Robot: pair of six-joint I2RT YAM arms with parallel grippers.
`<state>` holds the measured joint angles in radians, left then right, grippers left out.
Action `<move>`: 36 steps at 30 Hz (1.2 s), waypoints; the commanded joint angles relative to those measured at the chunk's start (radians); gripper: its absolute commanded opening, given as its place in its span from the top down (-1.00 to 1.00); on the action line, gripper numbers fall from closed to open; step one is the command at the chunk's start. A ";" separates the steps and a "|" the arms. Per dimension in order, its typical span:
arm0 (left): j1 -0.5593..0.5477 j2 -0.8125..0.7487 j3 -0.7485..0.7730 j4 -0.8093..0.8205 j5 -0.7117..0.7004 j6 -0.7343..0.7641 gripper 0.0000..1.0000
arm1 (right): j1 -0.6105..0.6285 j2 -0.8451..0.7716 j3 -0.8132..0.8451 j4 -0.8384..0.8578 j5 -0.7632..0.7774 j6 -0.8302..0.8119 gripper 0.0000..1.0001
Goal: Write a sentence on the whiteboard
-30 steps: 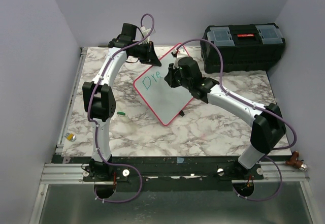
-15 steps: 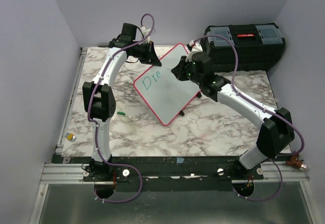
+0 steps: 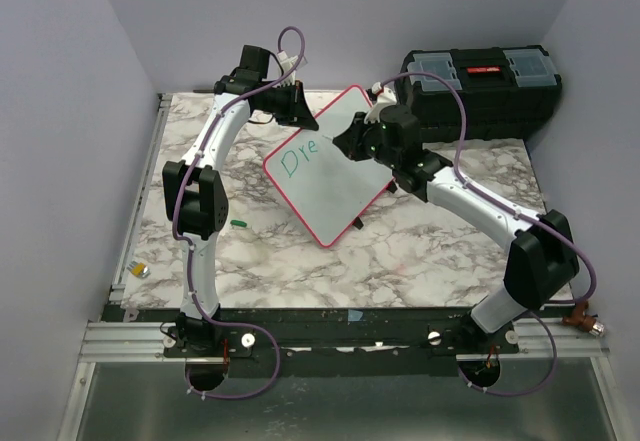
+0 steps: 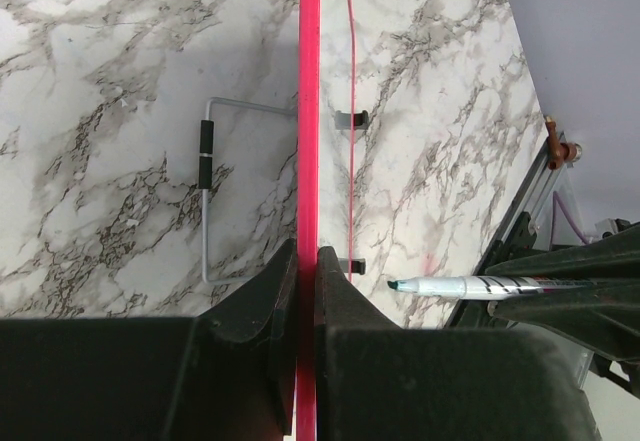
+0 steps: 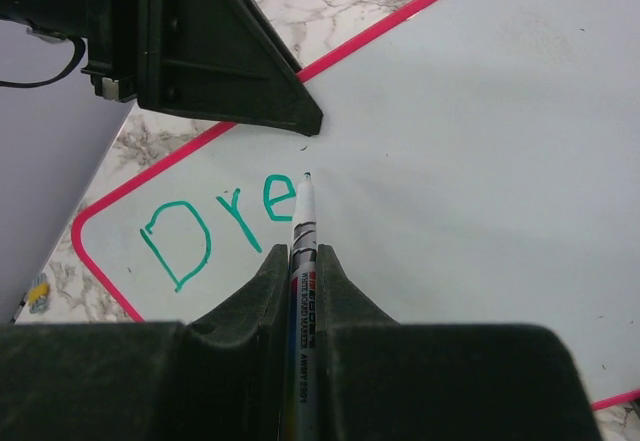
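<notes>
My left gripper (image 4: 307, 261) clenched the red rim of the whiteboard (image 3: 335, 191), which lay mid-frame in the top view. My right gripper (image 5: 300, 261) grasped a marker (image 5: 303, 216), its tip just right of the sentence (image 5: 215, 229), reading only "Dre".

The marble table (image 3: 400, 251) bears the tilted whiteboard (image 3: 330, 196), a black toolbox (image 3: 480, 96) far right, and a small green piece (image 3: 238, 223).

black toolbox (image 3: 480, 89): far right corner | small green piece (image 3: 238, 223): on marble table (image 3: 400, 251) | yellow-silver bit (image 3: 140, 270): left edge
</notes>
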<state>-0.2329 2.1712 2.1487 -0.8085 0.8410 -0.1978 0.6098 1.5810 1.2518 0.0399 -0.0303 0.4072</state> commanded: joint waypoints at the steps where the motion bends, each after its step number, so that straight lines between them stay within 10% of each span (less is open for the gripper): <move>1: -0.051 -0.020 0.003 -0.043 -0.008 0.058 1.00 | 0.005 0.042 0.034 0.030 -0.016 -0.014 0.99; 36: -0.055 -0.018 0.025 -0.046 -0.012 0.054 1.00 | 0.005 0.098 0.014 0.006 -0.132 -0.034 0.99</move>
<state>-0.2382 2.1662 2.1517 -0.8104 0.8368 -0.1913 0.6086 1.6730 1.3018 0.0517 -0.1291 0.3916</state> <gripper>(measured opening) 0.078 0.124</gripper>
